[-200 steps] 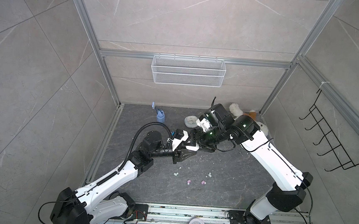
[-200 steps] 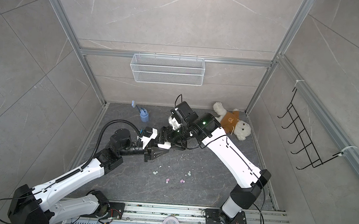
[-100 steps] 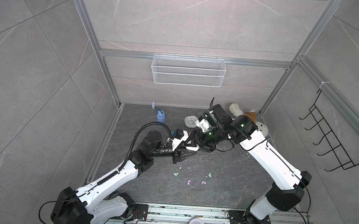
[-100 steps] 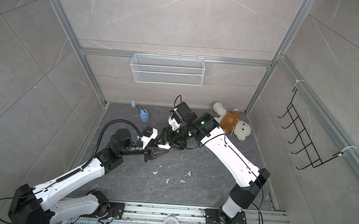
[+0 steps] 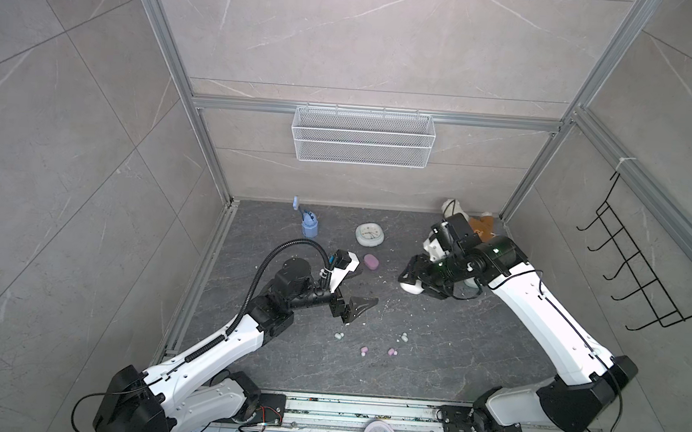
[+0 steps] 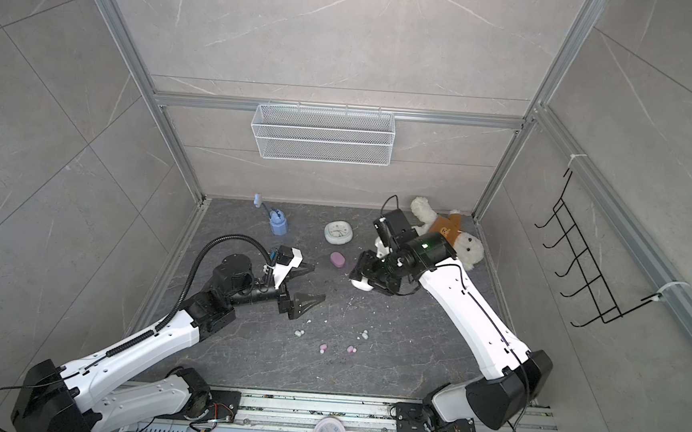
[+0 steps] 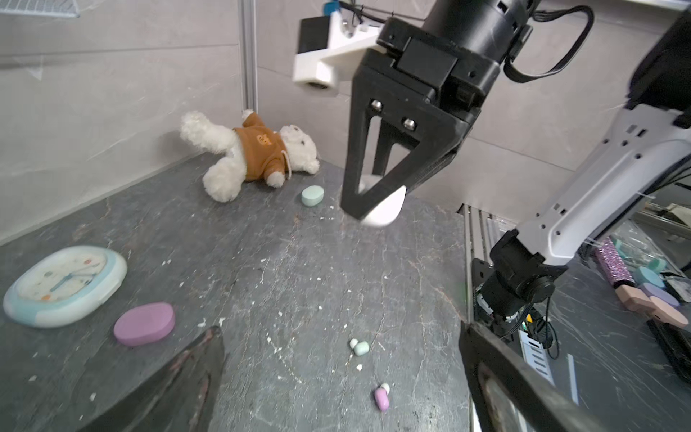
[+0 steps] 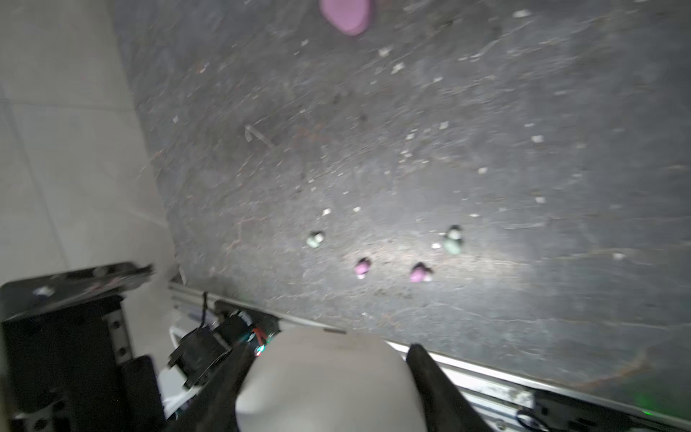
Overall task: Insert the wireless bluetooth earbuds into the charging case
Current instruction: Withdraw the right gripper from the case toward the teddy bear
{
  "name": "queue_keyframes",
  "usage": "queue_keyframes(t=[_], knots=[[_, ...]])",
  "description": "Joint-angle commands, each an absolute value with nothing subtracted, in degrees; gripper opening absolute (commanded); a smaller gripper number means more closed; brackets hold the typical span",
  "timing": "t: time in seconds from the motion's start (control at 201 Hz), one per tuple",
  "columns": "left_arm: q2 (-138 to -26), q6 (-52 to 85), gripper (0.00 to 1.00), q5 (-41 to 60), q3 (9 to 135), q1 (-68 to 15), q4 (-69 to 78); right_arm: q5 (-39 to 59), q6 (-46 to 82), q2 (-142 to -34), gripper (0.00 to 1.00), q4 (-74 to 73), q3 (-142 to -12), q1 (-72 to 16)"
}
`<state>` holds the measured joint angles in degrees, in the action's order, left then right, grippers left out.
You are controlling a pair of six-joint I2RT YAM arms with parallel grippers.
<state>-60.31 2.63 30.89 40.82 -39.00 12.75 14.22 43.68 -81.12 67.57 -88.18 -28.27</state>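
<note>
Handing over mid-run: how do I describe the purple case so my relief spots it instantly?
Below the white wire basket on the back wall, a round pale-blue clock lies on the dark floor. The purple case lies beside it, on the side away from that wall: a closed, smooth oval, far bigger than the scattered earbuds and the only purple case on this floor.

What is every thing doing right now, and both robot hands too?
left hand, open, empty.
right hand, shut on the white case.
white case, held by right hand.
pink case, closed, flat on the floor.
green case, closed, on the floor.
green earbuds, loose on the floor.
pink earbuds, loose on the floor.
teddy, lying down.
blue clock, lying face up.
</note>
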Motion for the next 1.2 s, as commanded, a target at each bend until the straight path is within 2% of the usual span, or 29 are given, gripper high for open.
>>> queue_keyframes(t=[0.0, 0.204, 0.463, 0.871, 0.956, 1.05, 1.195], knots=[[-59.4, 4.6, 1.00, 26.1, 40.1, -39.1, 11.8, 6.7, 39.2, -77.9, 0.61, 66.5, -78.4, -20.2], [-59.5, 5.2, 1.00, 23.1, 39.7, -39.0, 10.4, -4.4, 36.8, -76.1, 0.62, 59.8, -62.7, -7.0], [-59.1, 4.7, 1.00, 22.2, 39.9, -39.0, 10.2, -2.6, 40.1, -77.6, 0.62, 48.0, -49.2, 4.3], [-57.4, 4.0, 1.00, 19.6, 38.6, -39.0, 10.5, -3.3, 43.0, -82.6, 0.67, 42.5, -42.8, 5.5], [-57.3, 3.9, 1.00, 19.5, 38.7, -39.0, 10.5, -3.5, 43.4, -82.8, 0.74, 42.6, -42.2, 5.5], [-57.3, 3.8, 1.00, 19.4, 38.7, -39.0, 10.5, -3.0, 43.3, -82.8, 0.87, 43.2, -42.4, 5.5], [-57.0, 3.7, 1.00, 19.2, 39.0, -38.9, 10.2, -0.5, 40.5, -79.1, 0.90, 46.4, -46.1, 5.5]])
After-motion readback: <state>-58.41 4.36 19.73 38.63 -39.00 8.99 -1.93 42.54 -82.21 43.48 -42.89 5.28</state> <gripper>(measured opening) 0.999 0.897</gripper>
